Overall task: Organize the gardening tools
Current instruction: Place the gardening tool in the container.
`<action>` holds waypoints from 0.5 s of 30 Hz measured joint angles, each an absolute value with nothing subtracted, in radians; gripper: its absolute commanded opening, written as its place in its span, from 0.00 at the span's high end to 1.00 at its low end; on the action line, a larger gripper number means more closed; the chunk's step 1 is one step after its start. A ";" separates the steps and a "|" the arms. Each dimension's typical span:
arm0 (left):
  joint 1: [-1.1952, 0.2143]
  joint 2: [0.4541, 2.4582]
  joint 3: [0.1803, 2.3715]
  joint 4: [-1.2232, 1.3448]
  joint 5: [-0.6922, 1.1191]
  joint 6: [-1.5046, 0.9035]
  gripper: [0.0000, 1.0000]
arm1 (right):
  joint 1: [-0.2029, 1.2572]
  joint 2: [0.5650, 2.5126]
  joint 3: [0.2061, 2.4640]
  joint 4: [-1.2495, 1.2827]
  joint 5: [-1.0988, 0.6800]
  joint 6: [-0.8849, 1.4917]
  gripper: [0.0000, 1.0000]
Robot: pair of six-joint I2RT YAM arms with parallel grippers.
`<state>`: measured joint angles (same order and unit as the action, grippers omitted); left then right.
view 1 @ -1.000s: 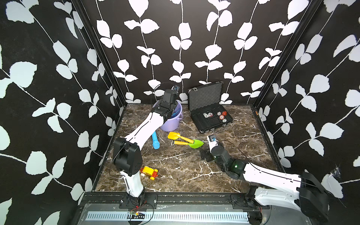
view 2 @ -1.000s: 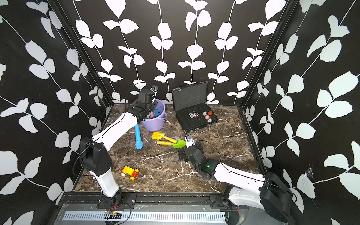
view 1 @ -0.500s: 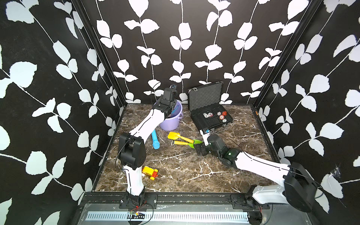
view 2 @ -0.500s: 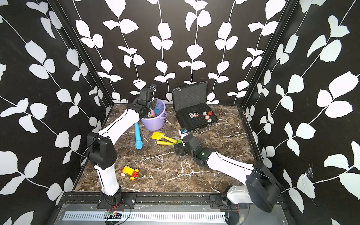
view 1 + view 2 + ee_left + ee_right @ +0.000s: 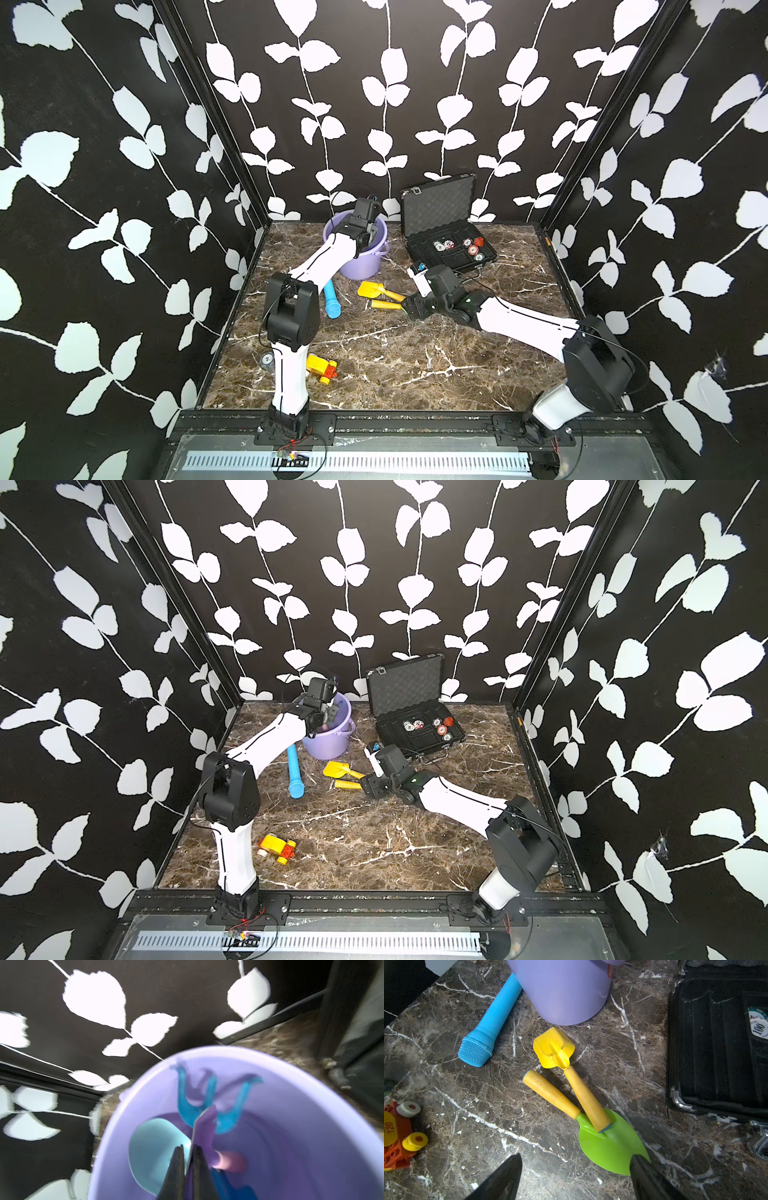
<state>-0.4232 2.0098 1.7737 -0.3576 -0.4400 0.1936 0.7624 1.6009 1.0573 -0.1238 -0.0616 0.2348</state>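
Bucket holds fork, scoop and purple trowel, its blade pinched by left gripper; open case holds chips; right gripper spread over green trowel.

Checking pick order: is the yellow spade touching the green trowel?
Touching. In the right wrist view the yellow spade rests its handle end on the green trowel.

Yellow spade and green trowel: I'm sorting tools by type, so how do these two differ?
The yellow spade has a squarish head; the green trowel has a pointed, leaf-shaped blade. The yellow spade's head points toward the purple bucket, the green trowel's blade away from it. The yellow spade's handle end rests on the green trowel's blade, which lies on the table. Both have yellowish handles.
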 measured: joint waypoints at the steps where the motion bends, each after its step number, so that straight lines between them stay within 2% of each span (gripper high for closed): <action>1: -0.425 2.006 1.774 -0.368 -0.434 0.195 1.00 | 0.760 1.615 1.073 -0.131 -0.065 0.230 0.19; 6: -0.424 2.004 1.774 -0.381 -0.418 0.195 0.99 | 0.752 1.687 1.145 -0.167 -0.083 0.206 0.28; 10: -0.424 2.006 1.777 -0.384 -0.411 0.194 0.90 | 0.749 1.752 1.210 -0.207 -0.100 0.187 0.34; 11: -0.424 2.009 1.782 -0.386 -0.410 0.193 0.87 | 0.748 1.766 1.224 -0.213 -0.103 0.182 0.35; 15: -0.424 2.022 1.785 -0.430 -0.395 0.180 0.61 | 0.748 1.818 1.276 -0.249 -0.107 0.156 0.36</action>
<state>-0.4236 2.0220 1.7855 -0.4297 -0.3954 0.1802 0.7479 1.8183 1.2758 -0.2489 -0.1066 0.1558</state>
